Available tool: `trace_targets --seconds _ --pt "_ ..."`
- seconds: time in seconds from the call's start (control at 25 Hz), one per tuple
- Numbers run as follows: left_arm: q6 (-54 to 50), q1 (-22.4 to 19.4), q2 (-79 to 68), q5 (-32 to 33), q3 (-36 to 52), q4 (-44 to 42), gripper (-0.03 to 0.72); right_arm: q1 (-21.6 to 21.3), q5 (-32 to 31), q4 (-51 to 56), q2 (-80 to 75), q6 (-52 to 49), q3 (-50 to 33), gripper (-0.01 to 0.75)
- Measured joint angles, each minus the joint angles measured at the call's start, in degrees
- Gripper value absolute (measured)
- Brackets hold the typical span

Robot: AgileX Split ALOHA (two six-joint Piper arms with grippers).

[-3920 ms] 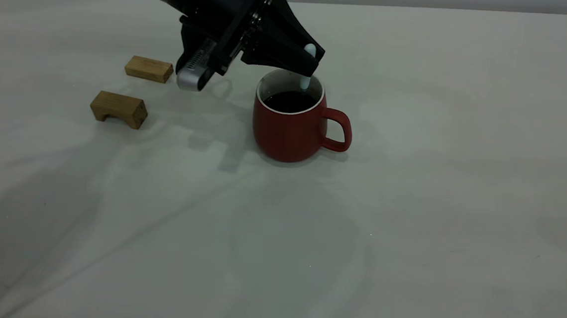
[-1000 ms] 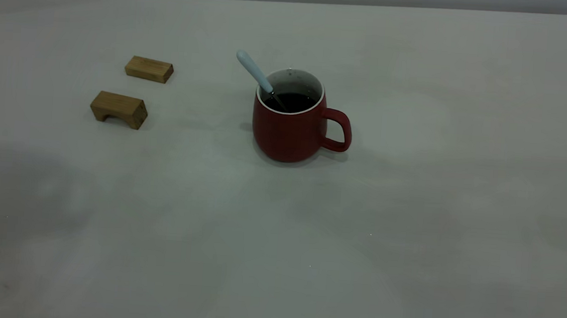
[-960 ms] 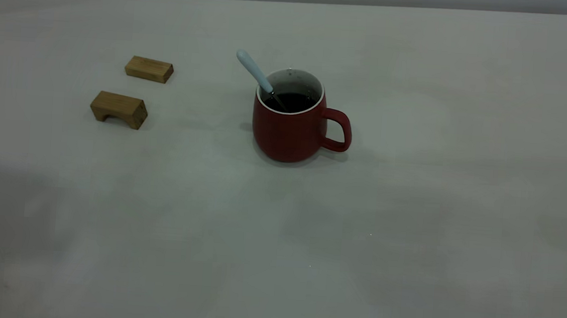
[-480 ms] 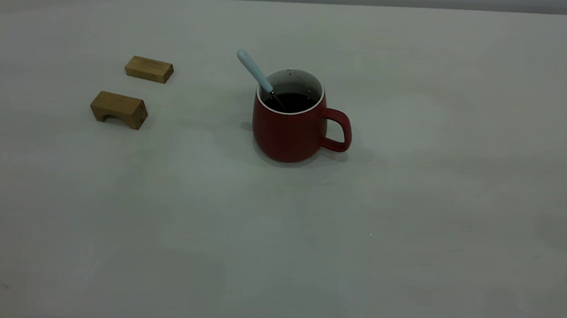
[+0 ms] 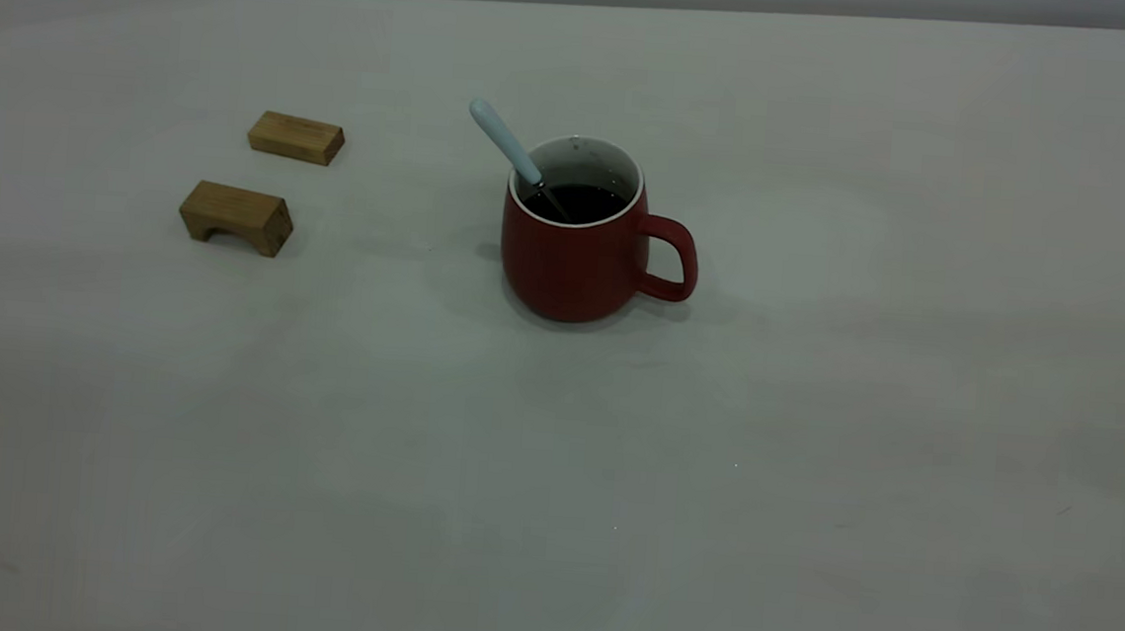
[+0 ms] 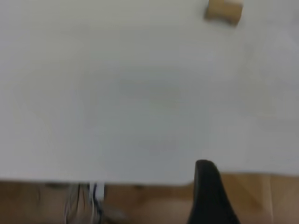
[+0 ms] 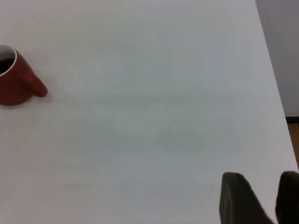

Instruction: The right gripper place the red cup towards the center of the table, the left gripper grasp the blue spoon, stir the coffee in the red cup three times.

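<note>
Leaning unheld in the red cup [image 5: 573,257], the blue spoon [image 5: 505,141] (both grippers withdrawn, grips untellable).

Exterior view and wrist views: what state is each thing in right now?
Dark red matte cup: upright on table, handle to the view's right.
Dark coffee: inside the cup.
Pale blue-handled spoon: released, leaning in the cup.
Off-white table: bearing everything.
Two tan wooden blocks: lying apart, left of the cup.
Right gripper: near table edge, partly shut, holding nothing.

open table [image 5: 812,422] around red cup [image 5: 572,257]
</note>
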State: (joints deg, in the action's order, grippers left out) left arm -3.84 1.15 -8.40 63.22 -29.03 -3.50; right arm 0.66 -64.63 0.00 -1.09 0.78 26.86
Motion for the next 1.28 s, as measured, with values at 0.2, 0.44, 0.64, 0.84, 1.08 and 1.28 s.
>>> trace_targets --seconds 0.2,0.44,0.64,0.84,1.08,1.28 --pt "0.40 1.17 4.11 0.04 0.06 0.00 0.531 0.00 0.00 0.00 0.00 0.00 0.00 0.238" --pt "0.42 2.32 8.08 0.55 0.82 0.00 0.531 0.00 0.00 0.00 0.00 0.00 0.00 0.238" --pt "0.47 2.32 9.47 1.38 1.11 0.00 0.531 0.00 0.00 0.00 0.00 0.00 0.00 0.238" --pt "0.47 2.32 9.47 1.38 1.11 0.00 0.531 0.00 0.00 0.00 0.00 0.00 0.00 0.238" --pt "0.47 2.32 9.47 1.38 1.11 0.00 0.531 0.00 0.00 0.00 0.00 0.00 0.00 0.238" --pt "0.47 2.32 9.47 1.38 1.11 0.00 0.531 0.00 0.00 0.00 0.00 0.00 0.00 0.238"
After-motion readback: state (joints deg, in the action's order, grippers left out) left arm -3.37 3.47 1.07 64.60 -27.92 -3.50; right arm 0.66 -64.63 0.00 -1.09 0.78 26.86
